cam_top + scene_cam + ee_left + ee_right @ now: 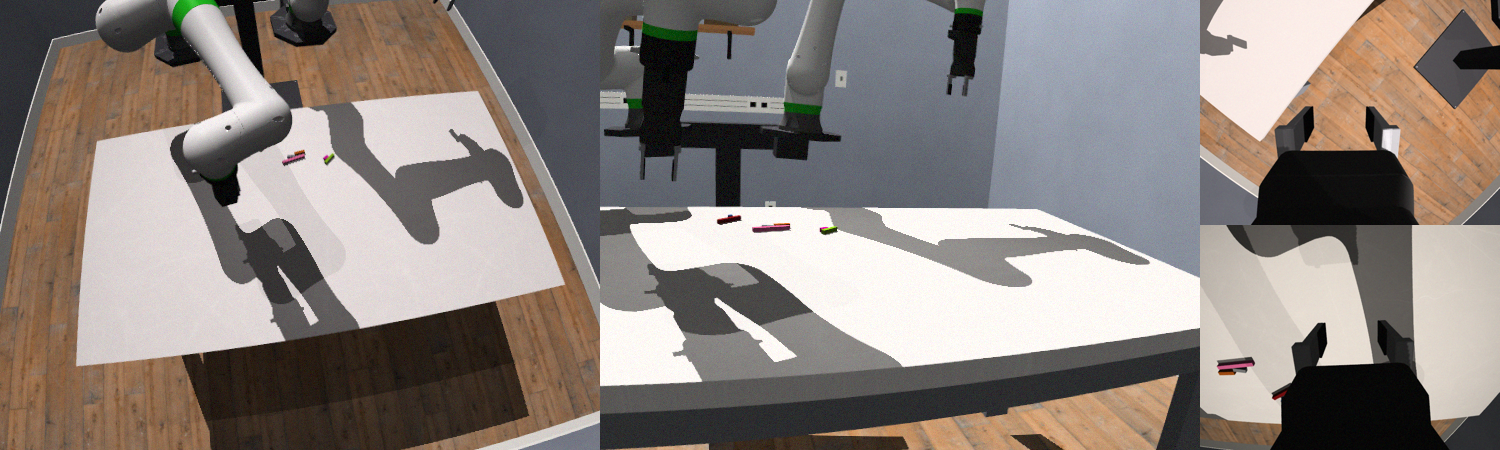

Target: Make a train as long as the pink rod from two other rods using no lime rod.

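Note:
The pink rod (293, 159) (771, 229) (1235, 364) lies flat, with the orange rod (299, 152) (782, 224) (1226, 372) and a grey rod (290, 156) (1240, 369) close along its back side. The red rod (729, 219) (1280, 394) lies apart, with a small blue rod (730, 216) behind it; the right arm hides both in the top view. A magenta rod (325, 157) (823, 229) lies against the lime rod (329, 159) (829, 230). My right gripper (659, 170) (1352, 332) is open and empty, high above the table. My left gripper (957, 87) (1339, 117) is open and empty, high beyond the table's edge.
The white table (150, 310) (1050, 320) (1272, 72) carries large arm shadows. The right arm (235, 135) reaches over its back left part. A black stand (728, 175) with a dark floor plate (1442, 80) stands behind the table.

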`<state>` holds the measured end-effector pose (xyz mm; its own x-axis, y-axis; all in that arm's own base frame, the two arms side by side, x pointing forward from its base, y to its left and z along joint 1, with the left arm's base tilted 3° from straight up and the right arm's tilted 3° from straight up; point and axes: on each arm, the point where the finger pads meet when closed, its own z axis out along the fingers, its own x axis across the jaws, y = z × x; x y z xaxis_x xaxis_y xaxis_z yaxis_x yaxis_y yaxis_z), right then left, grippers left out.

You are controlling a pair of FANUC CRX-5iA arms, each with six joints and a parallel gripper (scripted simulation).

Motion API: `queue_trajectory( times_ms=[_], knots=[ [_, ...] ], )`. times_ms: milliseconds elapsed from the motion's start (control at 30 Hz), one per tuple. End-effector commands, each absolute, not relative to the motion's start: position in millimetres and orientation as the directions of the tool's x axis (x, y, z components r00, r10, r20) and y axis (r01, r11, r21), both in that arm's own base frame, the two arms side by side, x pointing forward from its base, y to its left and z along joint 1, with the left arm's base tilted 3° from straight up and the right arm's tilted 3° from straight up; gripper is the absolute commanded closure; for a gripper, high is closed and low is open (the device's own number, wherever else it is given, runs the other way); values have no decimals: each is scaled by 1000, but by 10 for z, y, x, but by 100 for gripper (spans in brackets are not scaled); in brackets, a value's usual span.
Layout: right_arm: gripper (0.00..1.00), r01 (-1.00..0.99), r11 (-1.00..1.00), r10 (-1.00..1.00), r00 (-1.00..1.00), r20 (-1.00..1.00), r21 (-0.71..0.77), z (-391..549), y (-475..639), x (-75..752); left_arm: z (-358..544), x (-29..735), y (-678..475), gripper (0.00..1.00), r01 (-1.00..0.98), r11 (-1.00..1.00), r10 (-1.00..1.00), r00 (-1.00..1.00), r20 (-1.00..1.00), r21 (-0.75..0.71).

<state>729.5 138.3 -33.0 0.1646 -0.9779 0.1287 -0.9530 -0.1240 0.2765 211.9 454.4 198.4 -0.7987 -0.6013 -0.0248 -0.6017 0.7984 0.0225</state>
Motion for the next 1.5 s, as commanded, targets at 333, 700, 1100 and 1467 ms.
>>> queue_trajectory(
  times_ms=[333, 700, 1100, 1467],
  knots=[
    [0, -954, -124, -978, 164, 129, 274, -314, 1384, 7302, 2367, 1505, 4682, 0, -406, 913, -406, -914, -21, 34],
    [0, -954, -124, -978, 164, 129, 274, -314, 1384, 7302, 2649, 1033, 4725, 0, -248, 968, -247, -969, -11, 43],
    [0, -954, -124, -978, 164, 129, 274, -314, 1384, 7302, 2851, 695, 4726, 0, -129, 990, -129, -992, -2, 48],
    [0, -954, -124, -978, 164, 129, 274, -314, 1384, 7302, 2984, 474, 4713, 0, -49, 998, -50, -999, 5, 50]
  ],
)
